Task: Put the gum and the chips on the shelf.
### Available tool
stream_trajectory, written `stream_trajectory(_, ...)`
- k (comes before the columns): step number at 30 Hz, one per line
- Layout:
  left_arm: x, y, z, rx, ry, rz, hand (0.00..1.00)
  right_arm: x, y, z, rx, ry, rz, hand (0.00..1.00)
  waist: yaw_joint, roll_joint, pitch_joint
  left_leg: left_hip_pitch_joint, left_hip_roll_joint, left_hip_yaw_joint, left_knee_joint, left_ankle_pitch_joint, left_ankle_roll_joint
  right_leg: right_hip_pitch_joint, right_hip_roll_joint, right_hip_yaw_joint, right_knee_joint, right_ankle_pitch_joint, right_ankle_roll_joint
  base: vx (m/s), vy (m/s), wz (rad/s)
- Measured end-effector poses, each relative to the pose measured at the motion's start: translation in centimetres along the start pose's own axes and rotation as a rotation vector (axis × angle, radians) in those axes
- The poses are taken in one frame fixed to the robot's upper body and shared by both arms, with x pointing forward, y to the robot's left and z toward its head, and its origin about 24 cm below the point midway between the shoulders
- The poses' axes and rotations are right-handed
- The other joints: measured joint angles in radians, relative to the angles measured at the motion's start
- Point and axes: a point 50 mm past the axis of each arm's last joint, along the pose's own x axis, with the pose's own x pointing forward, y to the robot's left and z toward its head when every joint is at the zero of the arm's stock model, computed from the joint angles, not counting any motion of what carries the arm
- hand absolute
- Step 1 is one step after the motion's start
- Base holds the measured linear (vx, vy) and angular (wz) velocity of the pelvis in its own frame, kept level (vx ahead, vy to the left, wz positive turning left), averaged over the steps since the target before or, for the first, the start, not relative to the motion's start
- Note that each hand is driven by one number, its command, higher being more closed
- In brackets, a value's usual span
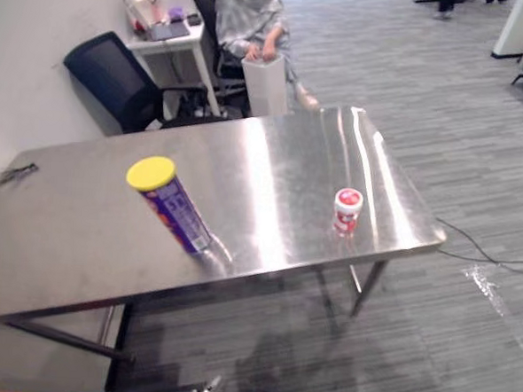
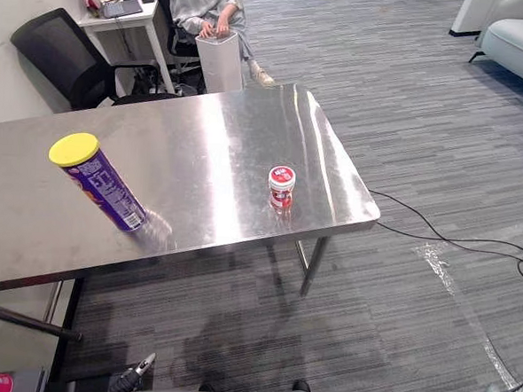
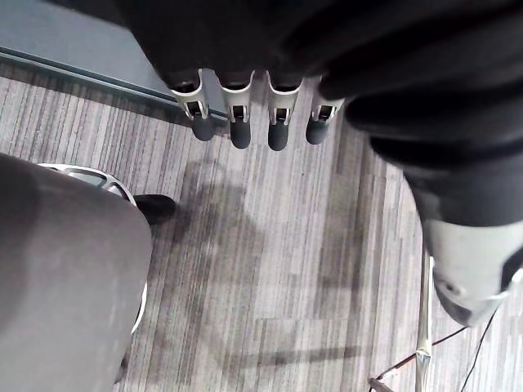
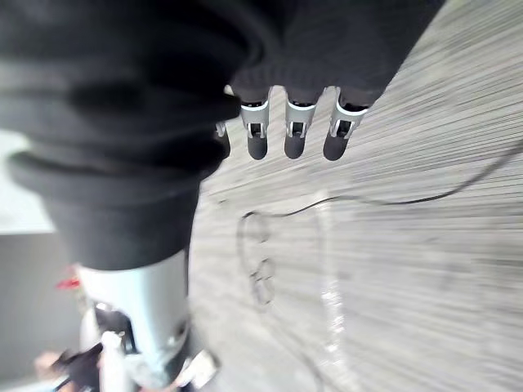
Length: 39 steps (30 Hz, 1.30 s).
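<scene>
Reaching is the step in hand, I judge, since both things sit untouched on the tabletop [image 1: 273, 152]. The chips can [image 1: 174, 207], purple with a yellow lid, stands near the front edge on the left half. The gum jar [image 1: 347, 208] stands upright near the front right corner, well apart from the can.

The left hand [image 3: 237, 122] hangs over the floor [image 3: 286, 269] with straight fingers, holding nothing. The right hand [image 4: 294, 131] hangs the same way, empty.

To do this well, each hand should probably take the thing on its own side. The tall can looks easy to tip, so wrap it round the middle, not near the lid. The small jar wants a pinch from above. I cannot tell where the shelf stands.

The wrist views give the state of the hands. The eye views give the layout, with a seated person [image 1: 250, 22] and an office chair [image 1: 113, 80] beyond the far edge. The left eye view catches a small dark object [image 1: 14, 174] at the left edge, past the right eye view's frame.
</scene>
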Motion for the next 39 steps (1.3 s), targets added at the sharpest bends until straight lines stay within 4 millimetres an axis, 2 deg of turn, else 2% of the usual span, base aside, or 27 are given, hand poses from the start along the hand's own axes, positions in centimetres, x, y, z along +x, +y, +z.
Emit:
stream_trajectory(1, 0.0, 0.1, -0.1, -0.003, -0.001, 0.003, 0.0, 0.1, 0.8, 1.4, -0.01, -0.065, 0.025, 0.0, 0.0, -0.001, -0.004, -0.001, 0.0, 0.003, 0.0, 0.0, 0.0, -0.003, 0.0, 0.0, 0.0, 0.0, 0.0, -0.01, -0.003, -0.1)
stream_trajectory(2, -0.1, 0.3, -0.1, -0.006, -0.005, 0.008, 0.0, 0.0, 2.5, 4.4, -0.03, -0.216, 0.077, 0.0, 0.0, -0.009, -0.011, -0.004, 0.0, 0.002, 0.0, -0.002, -0.002, -0.004, 0.0, -0.001, 0.0, 0.0, -0.001, 0.0, 0.0, 0.0)
stream_trajectory(4, -0.2, 0.5, -0.2, -0.008, -0.004, 0.012, 0.0, -0.5, 4.1, 6.5, -0.055, -0.332, 0.119, 0.0, 0.0, -0.017, -0.03, -0.017, 0.001, 0.0, 0.0, -0.003, -0.003, -0.016, 0.001, -0.004, 0.0, 0.001, -0.002, 0.03, -0.021, 0.03)
stream_trajectory(5, -0.2, 0.5, -0.2, -0.007, -0.008, 0.012, 0.0, -1.3, 6.1, 8.1, -0.096, -0.427, 0.178, 0.0, 0.001, -0.022, -0.036, -0.017, 0.002, 0.0, 0.001, 0.0, 0.001, -0.016, 0.002, -0.004, 0.0, 0.005, 0.002, 0.06, -0.027, 0.01)
stream_trajectory(7, -0.2, 0.5, -0.3, -0.003, -0.006, 0.009, 0.0, -2.4, 8.1, 9.3, -0.129, -0.508, 0.257, 0.0, 0.002, -0.023, -0.045, -0.017, 0.002, 0.002, 0.002, 0.0, 0.001, -0.015, 0.002, -0.004, 0.0, 0.013, 0.008, 0.08, -0.026, -0.02)
stream_trajectory(9, -0.2, 0.4, -0.2, 0.0, -0.008, -0.001, 0.0, -4.5, 11.2, 10.6, -0.196, -0.623, 0.401, 0.0, 0.003, -0.023, -0.047, -0.017, 0.003, 0.002, 0.006, -0.003, -0.001, -0.015, 0.004, -0.005, -0.001, 0.015, 0.009, 0.08, -0.022, -0.02)
stream_trajectory(10, -0.2, 0.4, -0.2, 0.0, -0.008, -0.003, 0.0, -5.2, 11.9, 10.8, -0.204, -0.647, 0.441, 0.0, 0.004, -0.023, -0.047, -0.017, 0.004, 0.002, 0.006, -0.003, -0.001, -0.016, 0.004, -0.006, -0.001, 0.015, 0.009, 0.05, -0.032, -0.02)
stream_trajectory(11, -0.2, 0.3, -0.1, 0.002, -0.011, -0.011, 0.0, -6.7, 13.4, 11.1, -0.231, -0.699, 0.537, 0.0, 0.005, -0.023, -0.046, -0.017, 0.006, 0.002, 0.007, -0.004, -0.003, -0.016, 0.006, -0.007, -0.001, 0.016, 0.009, 0.0, 0.0, 0.0)
stream_trajectory(13, -0.2, 0.2, 0.0, 0.012, -0.019, -0.023, 0.0, -9.0, 15.2, 11.4, -0.288, -0.767, 0.714, 0.0, 0.008, -0.023, -0.046, -0.017, 0.011, 0.002, 0.007, -0.007, -0.006, -0.016, 0.011, -0.009, -0.001, 0.021, 0.009, 0.03, -0.041, -0.03)
stream_trajectory(14, -0.2, 0.1, 0.1, 0.014, -0.025, -0.031, 0.0, -10.3, 15.9, 11.2, -0.318, -0.799, 0.822, 0.0, 0.012, -0.024, -0.048, -0.016, 0.015, 0.002, 0.007, -0.007, -0.007, -0.016, 0.016, -0.013, -0.001, 0.026, 0.01, 0.01, -0.039, -0.02)
stream_trajectory(17, -0.1, -0.2, 0.3, 0.038, -0.034, -0.062, 0.0, -11.6, 16.9, 10.4, -0.363, -0.798, 0.975, 0.0, 0.027, -0.032, -0.053, -0.017, 0.014, 0.0, 0.007, -0.007, -0.007, -0.015, 0.014, -0.016, -0.001, 0.026, 0.011, 0.0, -0.012, 0.0)
stream_trajectory(20, -0.1, -0.2, 0.4, 0.045, -0.038, -0.075, 0.0, -13.0, 18.0, 9.6, -0.388, -0.786, 1.11, 0.0, 0.028, -0.039, -0.054, -0.017, 0.01, -0.009, 0.007, -0.004, -0.003, -0.014, 0.009, -0.024, -0.001, 0.026, 0.011, -0.05, -0.015, 0.05)
stream_trajectory(26, -0.1, -0.5, 0.6, 0.086, -0.044, -0.093, 0.0, -15.4, 19.3, 8.5, -0.359, -0.762, 1.274, 0.0, 0.032, -0.037, -0.056, -0.028, 0.0, -0.043, 0.002, 0.008, 0.008, -0.007, -0.003, -0.061, -0.003, 0.025, 0.012, -0.06, -0.017, 0.15)
stream_trajectory(31, -0.1, -0.6, 0.7, 0.096, -0.046, -0.097, 0.0, -15.9, 20.0, 7.5, -0.359, -0.73, 1.314, 0.0, 0.036, -0.036, -0.056, -0.03, -0.001, -0.06, 0.0, 0.015, 0.012, 0.002, -0.004, -0.079, -0.006, 0.025, 0.012, -0.03, -0.016, 0.12)
stream_trajectory(36, 0.0, -0.8, 1.0, 0.12, -0.052, -0.099, 0.0, -14.5, 20.9, 4.1, -0.288, -0.515, 1.26, 0.0, 0.053, -0.036, -0.056, -0.034, -0.001, -0.075, 0.0, 0.017, 0.012, 0.013, -0.003, -0.093, -0.017, 0.027, 0.014, -0.01, -0.02, 0.08)
stream_trajectory(39, 0.0, -0.9, 1.1, 0.121, -0.058, -0.094, 0.0, -14.2, 21.5, 3.1, -0.218, -0.428, 1.226, 0.0, 0.058, -0.035, -0.055, -0.034, -0.001, -0.078, 0.0, 0.017, 0.012, 0.017, -0.002, -0.098, -0.021, 0.027, 0.014, 0.01, -0.02, 0.06)
